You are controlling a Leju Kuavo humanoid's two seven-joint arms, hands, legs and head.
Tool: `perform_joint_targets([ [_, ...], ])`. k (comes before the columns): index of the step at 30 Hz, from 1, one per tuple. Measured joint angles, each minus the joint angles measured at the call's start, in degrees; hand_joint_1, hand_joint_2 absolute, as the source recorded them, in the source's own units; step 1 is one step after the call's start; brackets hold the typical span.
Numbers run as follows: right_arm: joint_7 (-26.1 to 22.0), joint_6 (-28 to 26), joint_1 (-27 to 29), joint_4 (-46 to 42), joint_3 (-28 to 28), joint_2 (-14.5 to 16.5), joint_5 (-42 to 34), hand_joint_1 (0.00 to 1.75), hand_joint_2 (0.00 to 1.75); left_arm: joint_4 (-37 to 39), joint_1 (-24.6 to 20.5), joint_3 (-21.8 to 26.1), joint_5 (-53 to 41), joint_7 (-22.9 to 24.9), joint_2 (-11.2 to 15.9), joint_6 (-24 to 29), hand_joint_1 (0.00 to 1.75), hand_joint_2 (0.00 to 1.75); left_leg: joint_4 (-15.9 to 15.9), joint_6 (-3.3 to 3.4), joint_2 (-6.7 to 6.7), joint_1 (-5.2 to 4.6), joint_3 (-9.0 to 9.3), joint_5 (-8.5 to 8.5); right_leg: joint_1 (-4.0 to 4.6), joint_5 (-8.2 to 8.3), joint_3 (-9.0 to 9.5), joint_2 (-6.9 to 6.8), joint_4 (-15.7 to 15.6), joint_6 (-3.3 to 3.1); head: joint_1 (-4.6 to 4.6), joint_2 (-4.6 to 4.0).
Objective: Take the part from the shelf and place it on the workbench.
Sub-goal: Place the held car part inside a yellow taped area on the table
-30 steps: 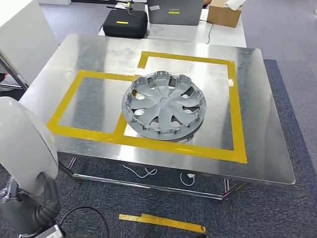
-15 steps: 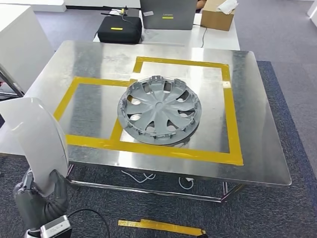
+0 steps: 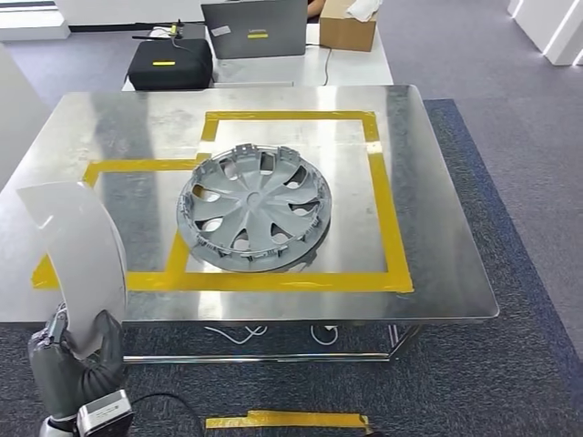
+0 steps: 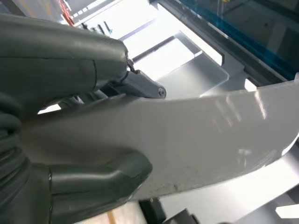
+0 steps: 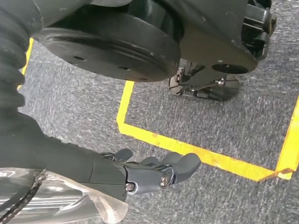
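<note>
My left hand (image 3: 74, 369) grips the lower end of a curved white panel part (image 3: 79, 252), held upright at the lower left, in front of the workbench's near edge. In the left wrist view the thumb and fingers (image 4: 70, 70) clamp the white part (image 4: 197, 140) from both sides. The steel workbench (image 3: 440, 228) carries yellow tape rectangles (image 3: 385, 209). A grey wheel cover (image 3: 253, 208) lies flat inside the larger rectangle. My right hand (image 5: 148, 175) hangs over the carpet, fingers loosely extended and holding nothing.
Behind the workbench stands a white table with a black case (image 3: 170, 64), a laptop (image 3: 254, 27) and a cardboard box (image 3: 347, 23). Yellow tape (image 3: 285, 420) marks the grey carpet under the bench front. Cables (image 3: 248, 335) lie beneath the bench.
The whole view has shifted, so the workbench and wheel cover sit further left in the picture. The white part stays in my left hand, slightly further right in view.
</note>
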Motion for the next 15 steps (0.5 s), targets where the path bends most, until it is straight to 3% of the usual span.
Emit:
perform_joint_targets([
  [3, -0.4, -0.05, 0.13, -0.01, -0.01, 0.01, 0.42, 0.0, 1.75, 0.08, -0.48, 1.4, -1.65, 2.35, 0.73, -0.47, 1.75, 1.75, -1.18, 0.4, 0.1, -0.06, 0.33, -0.24, -0.15, 0.17, -0.23, 0.32, -0.47, 1.1, 0.05, 0.0],
  [4, -0.69, 0.01, 0.15, -0.02, -0.01, 0.01, 0.56, 0.0, 1.75, 0.09, -0.71, 2.25, -2.35, 3.14, 1.02, -0.7, 1.75, 1.75, -1.6, 0.33, 0.16, 0.05, 0.58, -0.1, -0.08, 0.43, -0.06, 0.16, -0.78, 1.0, 0.13, -0.01],
  [7, -1.79, 0.89, 0.17, -0.02, -0.01, -0.03, 0.86, 0.0, 1.75, 0.15, -1.46, 5.97, -4.35, 5.11, 1.93, -1.43, 1.75, 1.75, -2.2, -0.01, 0.2, 0.11, 1.1, 0.0, 0.25, 0.46, 0.64, -0.44, -1.51, -1.51, 0.5, -0.02],
  [8, -2.11, 1.35, 0.17, -0.02, -0.01, -0.04, 1.01, 0.0, 1.75, 0.2, -1.83, 7.67, -4.97, 5.74, 2.33, -1.61, 1.75, 1.75, -2.17, 0.08, 0.23, 0.02, 1.13, -0.06, 0.27, 0.29, 0.68, -0.51, -1.64, -1.91, 0.54, -0.02],
  [15, -3.22, 3.65, 0.1, -0.02, -0.01, -0.12, 1.84, 0.0, 1.75, 3.06, -6.19, 24.13, -11.56, 10.93, 7.27, -1.62, 1.75, 1.75, -2.01, 0.36, 0.24, -0.26, 1.06, -0.09, -0.07, 0.74, 0.65, -0.62, -2.09, 0.4, 0.54, -0.02],
])
